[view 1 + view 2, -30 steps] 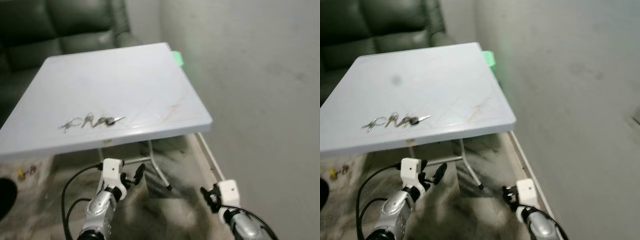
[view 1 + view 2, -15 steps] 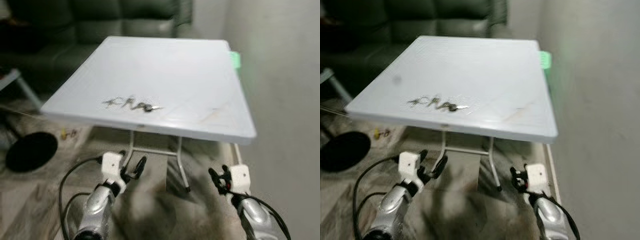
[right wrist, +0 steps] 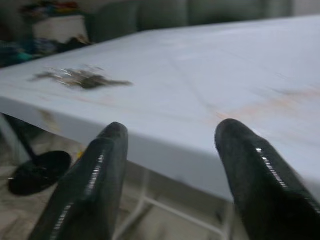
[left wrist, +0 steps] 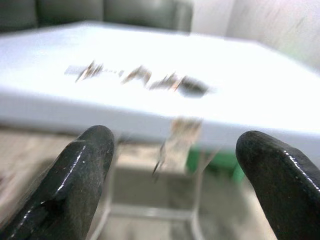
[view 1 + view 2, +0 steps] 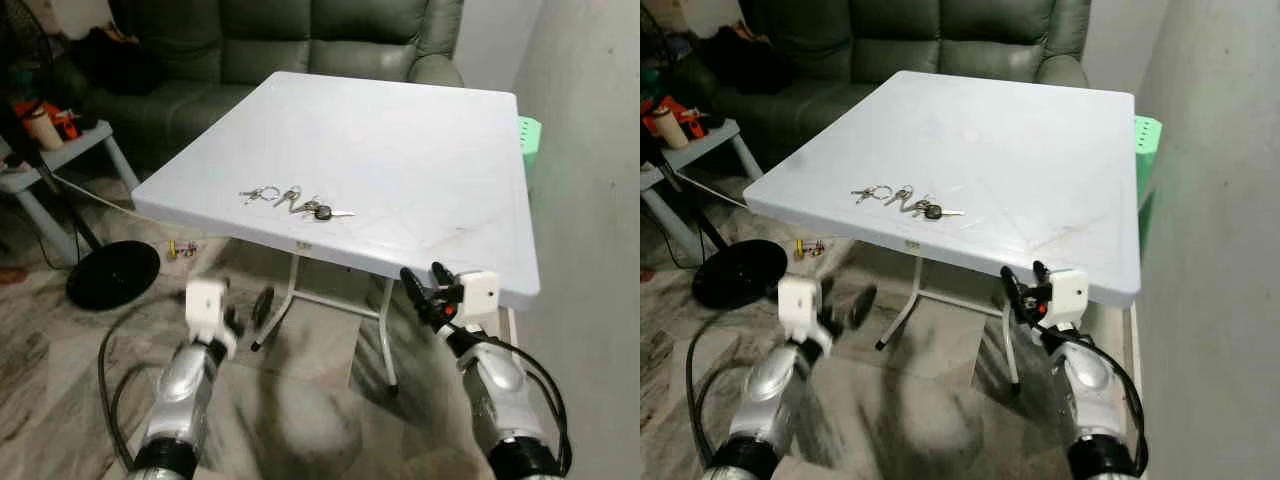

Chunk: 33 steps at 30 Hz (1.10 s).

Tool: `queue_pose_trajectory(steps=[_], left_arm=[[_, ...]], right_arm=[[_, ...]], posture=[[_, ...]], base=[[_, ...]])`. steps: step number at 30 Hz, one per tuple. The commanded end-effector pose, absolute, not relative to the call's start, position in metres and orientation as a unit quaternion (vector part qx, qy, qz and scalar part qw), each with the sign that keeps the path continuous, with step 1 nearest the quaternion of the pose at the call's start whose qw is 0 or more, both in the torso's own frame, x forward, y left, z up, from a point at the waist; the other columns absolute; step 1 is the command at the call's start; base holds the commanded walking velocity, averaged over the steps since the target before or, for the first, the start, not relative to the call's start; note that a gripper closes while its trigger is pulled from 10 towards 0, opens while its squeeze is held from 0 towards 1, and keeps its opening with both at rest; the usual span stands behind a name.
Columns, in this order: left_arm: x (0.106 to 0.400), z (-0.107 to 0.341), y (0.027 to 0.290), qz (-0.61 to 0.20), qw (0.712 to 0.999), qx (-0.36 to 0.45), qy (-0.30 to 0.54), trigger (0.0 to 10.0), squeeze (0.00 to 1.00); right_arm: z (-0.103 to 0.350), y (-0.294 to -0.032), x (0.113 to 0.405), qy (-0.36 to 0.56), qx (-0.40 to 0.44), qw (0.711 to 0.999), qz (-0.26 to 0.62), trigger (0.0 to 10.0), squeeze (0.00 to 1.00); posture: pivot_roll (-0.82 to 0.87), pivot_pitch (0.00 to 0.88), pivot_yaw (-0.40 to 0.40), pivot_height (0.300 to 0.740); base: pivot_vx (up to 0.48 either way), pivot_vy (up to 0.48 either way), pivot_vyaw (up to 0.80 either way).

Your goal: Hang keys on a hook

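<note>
A white square table [image 5: 420, 160] stands on thin metal legs [image 5: 385, 330] over a marbled floor [image 5: 300, 400]. On its top, near the front edge, lie the keys [image 5: 295, 203], spread in a short row. Faint scratches and a brownish mark show on the surface to their right.

Both my silver arms are raised forward, forearms angled up toward the near edge of the bench [image 5: 460, 180], wrists about level with its top. My left hand [image 5: 248, 313] is just in front of the near-left stretch of that edge; its two black fingers [image 4: 75, 175] stand well apart and hold nothing. My right hand [image 5: 425, 290] is just short of the near-right corner, fingertips at edge height; its fingers [image 3: 95, 185] are likewise spread and hold nothing. A black cable loops from each wrist back along the forearm. Neither hand touches the bench.
</note>
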<state>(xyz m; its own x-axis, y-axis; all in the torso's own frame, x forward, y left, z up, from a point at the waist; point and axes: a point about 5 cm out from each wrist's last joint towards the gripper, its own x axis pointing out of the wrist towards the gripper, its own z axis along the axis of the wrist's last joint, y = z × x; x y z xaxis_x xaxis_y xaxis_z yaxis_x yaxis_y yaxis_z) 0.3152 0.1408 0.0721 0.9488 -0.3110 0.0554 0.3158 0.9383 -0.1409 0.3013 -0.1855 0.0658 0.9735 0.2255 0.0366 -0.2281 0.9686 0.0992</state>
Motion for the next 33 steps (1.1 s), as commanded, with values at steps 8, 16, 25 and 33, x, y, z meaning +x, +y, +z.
queue_pose_trajectory(steps=[8,16,25,33], left_arm=[[0.334,0.127,0.155,-0.148,0.985,-0.044,-0.079,10.0,0.00],[0.334,0.140,0.173,-0.099,0.990,-0.057,-0.082,10.0,0.00],[0.335,0.129,0.193,-0.039,0.993,-0.106,-0.036,10.0,0.00],[0.335,0.130,0.198,-0.036,0.994,-0.102,-0.032,10.0,0.00]], right_arm=[[0.120,-0.165,0.312,-0.104,0.093,0.981,0.134,10.0,1.00],[0.137,-0.169,0.310,-0.126,0.087,0.981,0.115,10.0,1.00],[0.130,-0.182,0.313,-0.095,0.084,0.991,0.051,10.0,0.00],[0.125,-0.173,0.313,-0.080,0.096,0.991,0.051,10.0,0.00]], posture=[[-0.08,0.000,0.017,0.740],[-0.08,0.000,0.024,0.740],[-0.07,0.000,0.019,0.740],[-0.07,0.000,0.019,0.740]], base=[[0.000,0.000,0.00],[0.000,0.000,0.00],[0.000,0.156,0.00],[0.000,0.472,0.00]])
